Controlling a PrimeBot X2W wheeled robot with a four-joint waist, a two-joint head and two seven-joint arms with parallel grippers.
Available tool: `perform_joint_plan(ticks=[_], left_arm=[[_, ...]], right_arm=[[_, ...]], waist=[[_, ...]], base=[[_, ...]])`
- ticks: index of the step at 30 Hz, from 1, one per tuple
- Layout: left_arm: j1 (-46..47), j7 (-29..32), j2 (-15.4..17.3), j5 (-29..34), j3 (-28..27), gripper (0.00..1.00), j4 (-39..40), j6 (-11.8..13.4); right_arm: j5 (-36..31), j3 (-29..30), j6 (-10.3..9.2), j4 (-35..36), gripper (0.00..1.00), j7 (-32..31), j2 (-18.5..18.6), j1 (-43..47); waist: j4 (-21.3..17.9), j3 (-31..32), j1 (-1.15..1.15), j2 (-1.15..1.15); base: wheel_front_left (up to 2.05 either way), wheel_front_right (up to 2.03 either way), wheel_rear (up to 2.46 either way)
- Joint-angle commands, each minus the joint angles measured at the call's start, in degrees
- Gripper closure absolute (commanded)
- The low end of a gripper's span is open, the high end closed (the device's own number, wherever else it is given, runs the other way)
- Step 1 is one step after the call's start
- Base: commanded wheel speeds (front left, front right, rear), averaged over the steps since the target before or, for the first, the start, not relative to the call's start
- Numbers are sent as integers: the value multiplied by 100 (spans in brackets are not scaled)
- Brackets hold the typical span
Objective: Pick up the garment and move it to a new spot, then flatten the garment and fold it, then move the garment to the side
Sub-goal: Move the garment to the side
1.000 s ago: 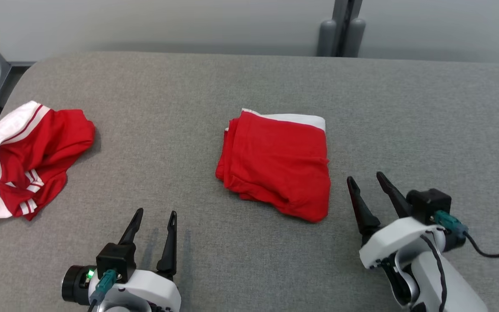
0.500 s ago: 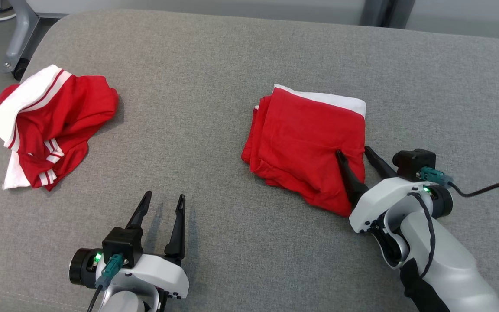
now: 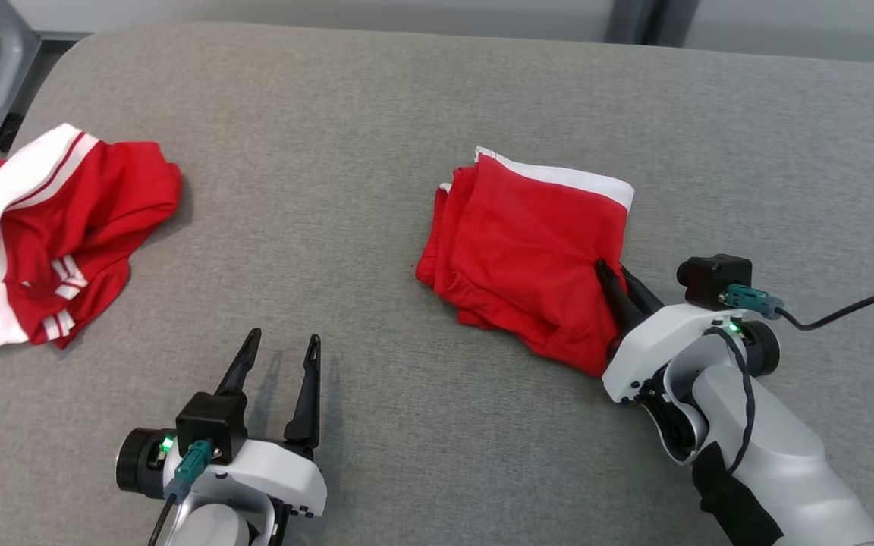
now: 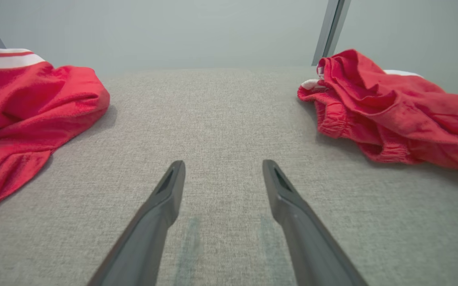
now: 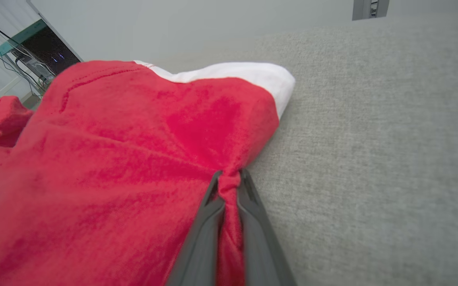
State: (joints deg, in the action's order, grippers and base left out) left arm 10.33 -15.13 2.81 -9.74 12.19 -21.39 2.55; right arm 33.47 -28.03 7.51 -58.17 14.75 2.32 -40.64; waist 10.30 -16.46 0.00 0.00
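A folded red garment with a white band along its far edge lies at the middle of the grey table. My right gripper is shut on the garment's right edge, and red cloth bunches between its fingers in the right wrist view. The cloth beside the grip is puckered. My left gripper stands open near the table's front, with bare table between its fingers. The folded garment lies to its right in the left wrist view.
A second red garment with white stripes lies crumpled at the table's left edge, also seen as a red heap in the left wrist view. A grey metal stand leg is on the floor beyond the table's far left corner.
My right gripper has reached onto the folded garment's right edge and shut on it. The head camera has shifted and tilted down. The left gripper stays open and has moved slightly.
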Motion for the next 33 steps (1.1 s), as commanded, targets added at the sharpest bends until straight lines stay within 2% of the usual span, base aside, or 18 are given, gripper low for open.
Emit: perform_joint_plan(ticks=[1,5,12,23,26,28,33], left_arm=[[76,-1,21,46,-22,0,22,-28],[57,-1,23,152,-72,0,37,-95],[83,0,24,361,-85,0,34,-240],[200,-1,24,595,140,0,8,-430],[194,0,24,627,170,0,-2,-454],[211,0,25,686,220,0,3,-506],[261,0,28,783,286,0,10,-589]], right_arm=[[46,60,-4,-91,100,40,107,84],[-9,157,-3,65,100,49,92,207],[-113,267,-3,368,100,49,81,531],[-223,325,-3,726,100,50,77,933],[-201,264,-3,797,100,50,75,988],[-176,222,-2,880,100,50,75,1056],[-187,185,-3,995,100,50,73,1086]], waist=[[-161,75,0,0],[-564,179,0,0],[-1526,319,0,0],[-2836,408,0,0],[-3051,414,0,0],[-3346,404,0,0],[-3656,344,0,0]], base=[[0,0,0],[0,0,0],[0,0,0],[0,0,0],[0,0,0],[0,0,0],[0,0,0]])
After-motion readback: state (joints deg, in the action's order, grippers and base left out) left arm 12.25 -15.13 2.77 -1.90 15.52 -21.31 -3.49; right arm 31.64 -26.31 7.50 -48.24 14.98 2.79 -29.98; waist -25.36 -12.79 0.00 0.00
